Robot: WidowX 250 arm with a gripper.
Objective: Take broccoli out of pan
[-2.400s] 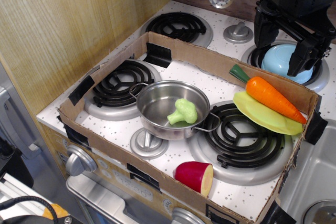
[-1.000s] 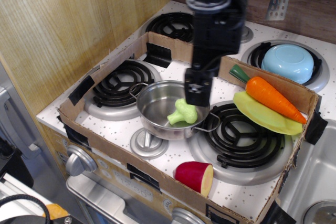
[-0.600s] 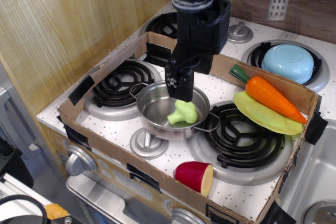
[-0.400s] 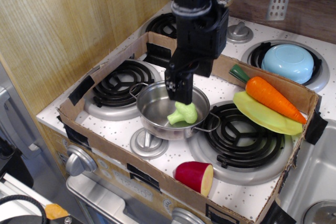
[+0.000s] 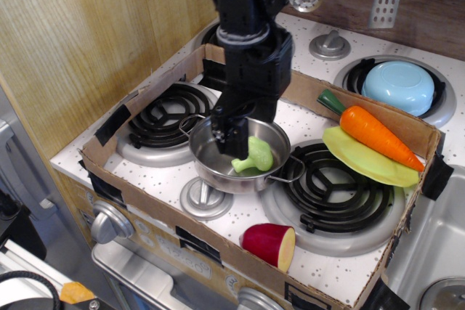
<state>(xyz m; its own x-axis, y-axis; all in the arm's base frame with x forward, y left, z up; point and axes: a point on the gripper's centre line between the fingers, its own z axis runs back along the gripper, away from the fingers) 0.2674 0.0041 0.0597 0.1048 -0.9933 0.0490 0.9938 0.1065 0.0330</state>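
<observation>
Reaching into pan [image 5: 221, 156] near front-left part of counter [image 5: 330, 266], w/ claw [image 5: 231, 138] just left of broccoli [image 5: 253, 155] lying inside. Claw's open. Needing fingers straddling head, not stalk, before lifting straight up, avoiding rim.

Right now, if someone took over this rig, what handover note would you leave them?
Gripper: lowered inside the pan, just left of the broccoli; its jaws are open, and no grasp is visible.
Broccoli: lying in the pan, toward its right side.
Pan: on the stovetop inside the cardboard box.
Done: approach and descent.
Left: grip the broccoli, lift it out, set it down outside the pan.
</observation>
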